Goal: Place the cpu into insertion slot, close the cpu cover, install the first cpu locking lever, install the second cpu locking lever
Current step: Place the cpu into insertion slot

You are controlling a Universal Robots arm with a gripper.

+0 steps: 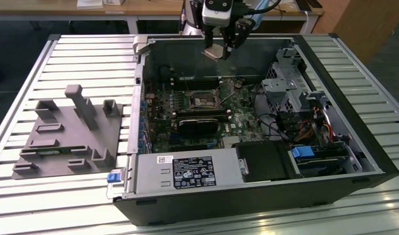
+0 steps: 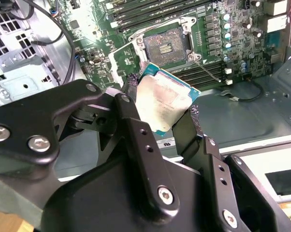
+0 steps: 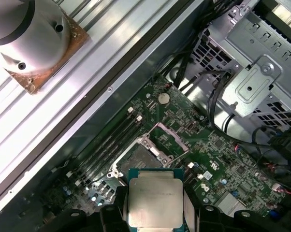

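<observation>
Gripping the cpu (image 2: 167, 104) by two opposite edges, the gripper (image 2: 162, 99) is holding it in the air, its black fingers (image 2: 136, 130) pressing against the chip's green border from either side. In the exterior view the cpu (image 1: 214, 52) is hanging tilted under the gripper (image 1: 220, 49), over the far wall of the open computer case (image 1: 251, 200) and well apart from the board below. Faint print is showing on the chip's pale metal face in the first wrist view (image 3: 155, 203), too small to make out.

The insertion slot (image 2: 166, 46) is lying bare on the green board, its dark centre showing. The cpu cover (image 3: 170, 137) is standing swung up just beside the slot (image 3: 138, 159), and a thin wire lever (image 2: 206, 67) is sticking out along its other side. Long black memory slots (image 2: 145, 9) are running near the socket.

Further out, a black heatsink block (image 1: 196, 126) is sitting nearer the camera than the slot (image 1: 203, 102). A power supply (image 1: 186, 171) is carrying a white sticker and a dark printed label. Cables (image 1: 277, 127) are crowding the drive cage (image 3: 252, 82). A grey moulded fixture (image 1: 68, 132) is resting on the slatted table (image 1: 75, 54) at the exterior view's left.
</observation>
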